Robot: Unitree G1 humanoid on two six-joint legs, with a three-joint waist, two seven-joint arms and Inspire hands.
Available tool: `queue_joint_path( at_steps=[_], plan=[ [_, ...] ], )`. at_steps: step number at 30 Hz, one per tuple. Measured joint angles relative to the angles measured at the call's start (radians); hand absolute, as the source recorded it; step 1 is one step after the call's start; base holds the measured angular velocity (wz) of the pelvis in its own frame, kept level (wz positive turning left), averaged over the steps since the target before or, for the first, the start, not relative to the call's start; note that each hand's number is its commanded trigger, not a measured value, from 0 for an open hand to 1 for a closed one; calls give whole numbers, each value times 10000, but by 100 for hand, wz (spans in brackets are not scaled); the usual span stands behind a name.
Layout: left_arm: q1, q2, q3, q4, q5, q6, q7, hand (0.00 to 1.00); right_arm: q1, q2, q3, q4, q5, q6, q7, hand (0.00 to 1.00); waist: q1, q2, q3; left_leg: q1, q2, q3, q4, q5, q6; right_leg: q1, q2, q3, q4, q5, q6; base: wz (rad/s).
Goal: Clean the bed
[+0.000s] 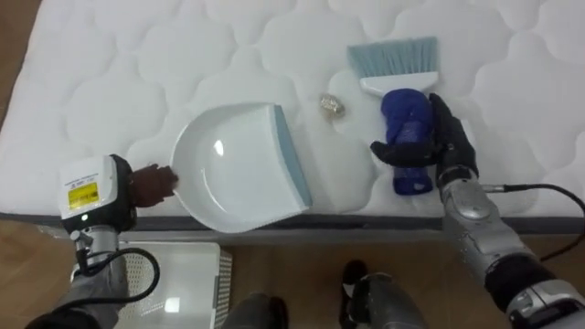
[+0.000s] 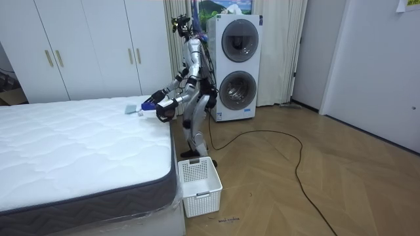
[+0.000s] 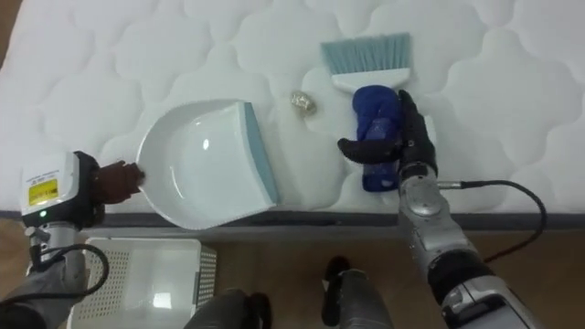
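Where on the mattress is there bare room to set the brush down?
Bare quilted white mattress lies beyond the white plastic dustpan, toward the far left, and also right of the blue-handled brush. It is crowded between the dustpan's lip and the brush, where a small crumpled scrap lies. The left hand grips the dustpan, the right hand is open around the brush's handle.

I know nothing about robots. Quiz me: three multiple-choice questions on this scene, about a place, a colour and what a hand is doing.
1. Where is the small crumpled scrap? A between dustpan and brush; B inside the dustpan; C on the bristles.
2. The brush's handle is: A red; B blue; C green.
3. The right hand is: A hanging free; B lying flat; C open around the brush's handle.
Answers: A, it lies on the mattress between them; B, it shows blue; C, its fingers are still open round the handle.
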Motion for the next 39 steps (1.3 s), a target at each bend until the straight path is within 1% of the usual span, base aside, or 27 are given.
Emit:
queue_joint_path(
  at_steps=[2, 4, 9, 11, 14, 15, 16, 17, 20, 23, 24, 26, 27, 29, 32, 34, 36, 37, 38, 39],
  plan=[
    [-35, -94, 1, 0, -57, -45, 1, 100, -17, 52, -20, -1, 1, 0, 0, 0, 0, 0, 0, -16, -3, 3, 1, -10, 17, -10, -3, 6, -11, 7, 11, 0],
    [-103, -150, 1, 0, -143, -103, 2, 100, -84, 68, -34, 0, 0, 0, 0, 0, 3, -16, 0, -47, -8, 35, 2, -20, 39, -69, 8, 55, -10, 55, -40, -4],
    [-202, -241, -9, 42, -362, -205, 1, 100, -111, 108, -73, -3, 0, 1, 1, 0, -13, -16, 0, -84, -11, 38, -12, -25, 55, -108, 20, 56, -48, 75, -46, 0],
    [-201, -256, -19, 52, -549, -193, -25, 100, -111, 113, -73, -3, -48, 8, -6, 0, -13, -16, 0, -86, -12, 42, -23, -23, 63, -111, 19, 58, -48, 73, -42, 0],
    [-202, -291, -18, 48, -708, -32, -78, 100, -119, 146, -70, -3, -573, 36, -59, 0, -12, -16, 0, -112, -13, 41, -35, -23, 62, -141, 18, 54, -54, 72, -41, 0],
    [-201, -296, -19, 49, -715, -5, -107, 100, -119, 176, -70, 0, -838, 47, -141, 53, -11, -15, 0, -129, -4, 36, -35, -26, 56, -150, 28, 47, -69, 73, -42, 0],
    [-201, -296, -20, 49, -717, 24, -132, 100, -118, 194, -69, 0, -921, 66, -164, 87, -9, -14, 0, -138, 5, 28, -34, -27, 54, -149, 35, 37, -85, 74, -44, 0],
    [-210, -295, -20, 50, -772, 46, -221, 100, -120, 221, -70, 0, -1228, 121, -244, 100, -6, -10, 1, -150, 22, 15, -30, -26, 52, -145, 22, 18, -110, 85, -55, 0],
    [-218, -315, -22, 51, -771, 164, -483, 100, -137, 233, -80, 22, -1893, 264, -354, 100, -3, 2, 7, -162, 58, 11, 30, -26, 58, -143, 25, 15, -101, 91, -65, 0],
    [-244, -354, -32, 31, -759, 276, -594, 100, -363, 199, -150, 490, -2510, 316, -475, 100, 1, 33, 25, -178, 76, 17, 37, -42, 60, -144, 38, 10, -128, 95, -49, 0],
    [-247, -355, -37, 19, -763, 356, -611, 100, -468, 179, -150, 672, -2829, 356, -571, 100, 14, 47, 26, -206, 144, 49, 39, -57, 61, -145, 69, -17, -182, 105, -32, 0],
    [-282, -358, -42, 13, -763, 502, -661, 100, -491, 105, -149, 679, -3231, 391, -692, 100, 12, 56, 24, -268, 162, 30, 39, -58, 51, -181, 74, -58, -201, 109, -35, 2],
    [-294, -359, -60, 12, -769, 569, -663, 100, -498, 73, -148, 710, -3460, 446, -728, 100, 9, 83, 21, -307, 161, 14, 39, -47, 64, -205, 75, -71, -200, 130, -77, 3],
    [-343, -371, -62, 18, -775, 642, -662, 100, -531, 34, -148, 790, -3657, 446, -882, 100, 10, 127, 34, -343, 147, 4, 38, -33, 87, -244, 61, -80, -185, 131, -81, 2],
    [-418, -390, -64, 37, -798, 695, -662, 100, -580, 38, -144, 1133, -3966, 408, -1109, 100, 6, 190, 45, -298, 127, -123, 42, -28, 94, -122, 31, -204, -210, 123, -89, 10],
    [-410, -403, -64, 39, -954, 714, -664, 100, -603, 30, -148, 1306, -4047, 419, -1255, 100, 8, 188, 45, -250, 99, -155, 27, -28, 95, -61, 18, -229, -216, 106, -68, 6],
    [-409, -481, -63, 56, -1160, 869, -678, 100, -575, 40, -183, 1464, -4352, 431, -1471, 100, -8, 185, 48, -117, -6, -193, -49, -27, 104, 42, -21, -229, -199, 44, -9, 7],
    [-411, -482, -60, 55, -1181, 887, -677, 100, -541, 46, -225, 1483, -4428, 434, -1501, 100, -18, 185, 48, -96, -29, -208, -62, -26, 106, 63, -43, -228, -197, 15, 9, 12],
    [-417, -482, -59, 56, -1272, 899, -676, 100, -466, 35, -244, 1517, -4667, 433, -1580, 100, -112, 182, 50, -85, -72, -206, -97, 1, 154, 79, -150, -245, -164, -16, 36, 17],
    [-415, -487, -70, 58, -1548, 905, -677, 100, -479, 27, -244, 1530, -4766, 433, -1618, 100, -213, 165, 62, -83, -131, -210, -145, 34, 201, 75, -183, -239, -137, -36, 58, 15]
  ],
)
